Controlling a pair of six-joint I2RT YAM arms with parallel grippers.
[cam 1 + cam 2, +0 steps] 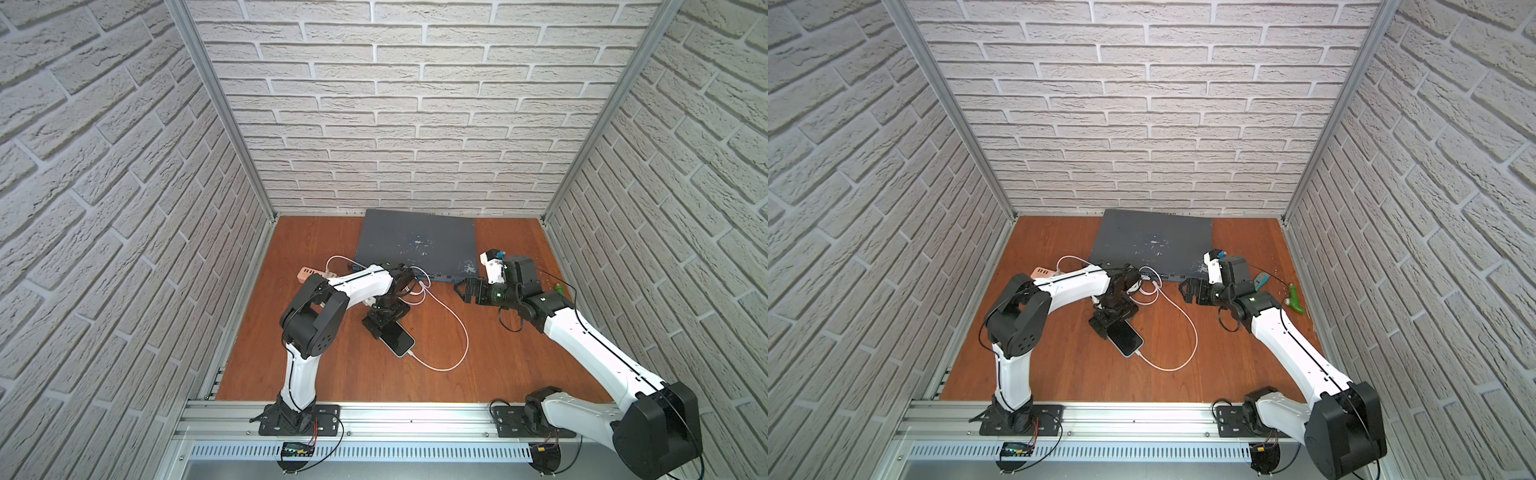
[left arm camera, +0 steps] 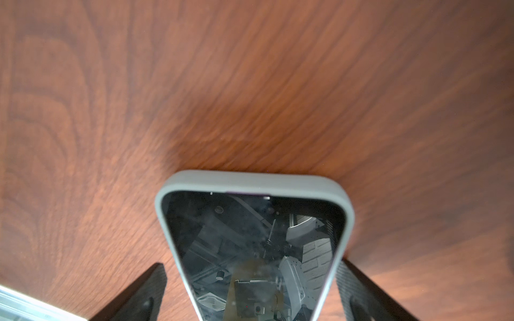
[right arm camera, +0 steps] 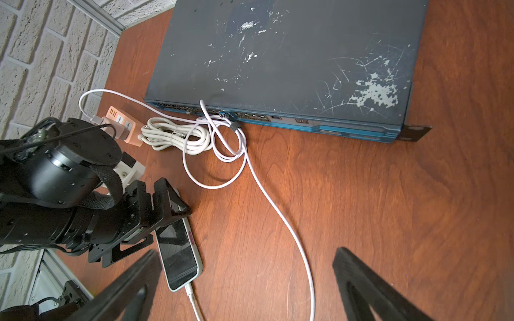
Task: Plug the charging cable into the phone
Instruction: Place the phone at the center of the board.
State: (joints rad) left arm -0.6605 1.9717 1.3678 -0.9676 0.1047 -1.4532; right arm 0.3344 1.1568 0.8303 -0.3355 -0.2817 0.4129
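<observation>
Left pincer [image 2: 251, 265], jaws wide, straddles the phone [image 2: 251, 222].

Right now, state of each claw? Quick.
Left claw: open, straddling the phone, not clamped on it.
Right claw: open, holding nothing.

Wooden table [image 1: 519, 353]: phone [image 1: 401, 340], charging cable [image 1: 468, 340], grey box [image 1: 415, 245].

Bare wood lies open along the near edge of the table [image 1: 332, 382] and at near right. The dark grey box [image 1: 415, 245] blocks the far middle. The charging cable [image 3: 292, 232] loops across the centre (a cord bundle [image 3: 172, 136] crowds the far left).
</observation>
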